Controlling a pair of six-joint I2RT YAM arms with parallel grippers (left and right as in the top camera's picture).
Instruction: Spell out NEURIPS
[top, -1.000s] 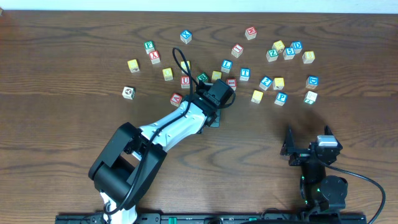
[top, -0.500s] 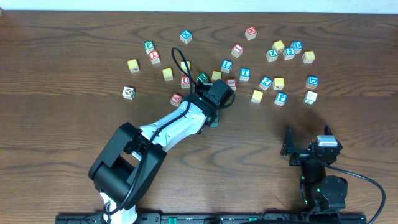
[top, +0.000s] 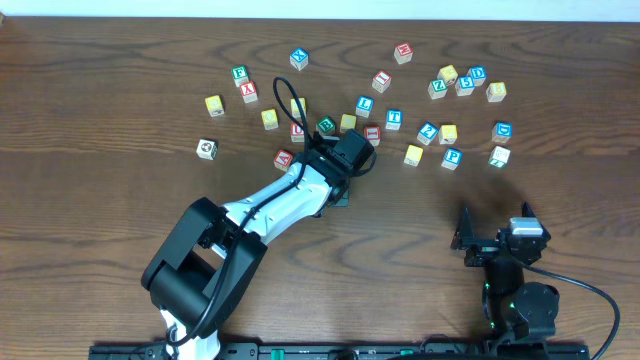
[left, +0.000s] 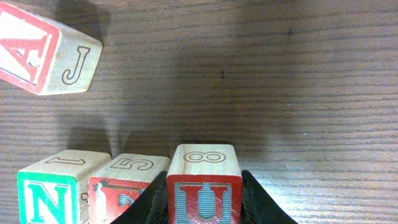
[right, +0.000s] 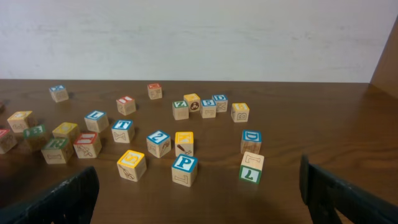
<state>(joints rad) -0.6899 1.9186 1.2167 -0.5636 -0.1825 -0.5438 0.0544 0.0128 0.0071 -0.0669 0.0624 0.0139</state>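
Overhead camera: fixed above, looked straight down on dark brown wooden desk (top: 100, 120), far enough to hold both arms and whole cube scatter. Left wrist camera: low, very near desk surface, faced steeply down between left arm's black fingers (left: 149, 208); red-lettered wooden U cube (left: 204, 186) filled bottom edge. Right wrist camera: low, farther back, looked level across desk toward pale wall (right: 186, 37). Blue-lettered wooden P cube (right: 185, 170) appeared there; same P cube (top: 452, 158) lay in overhead view.

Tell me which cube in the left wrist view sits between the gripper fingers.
The red U cube, with a dark finger on each side; the green N cube stands outside them.
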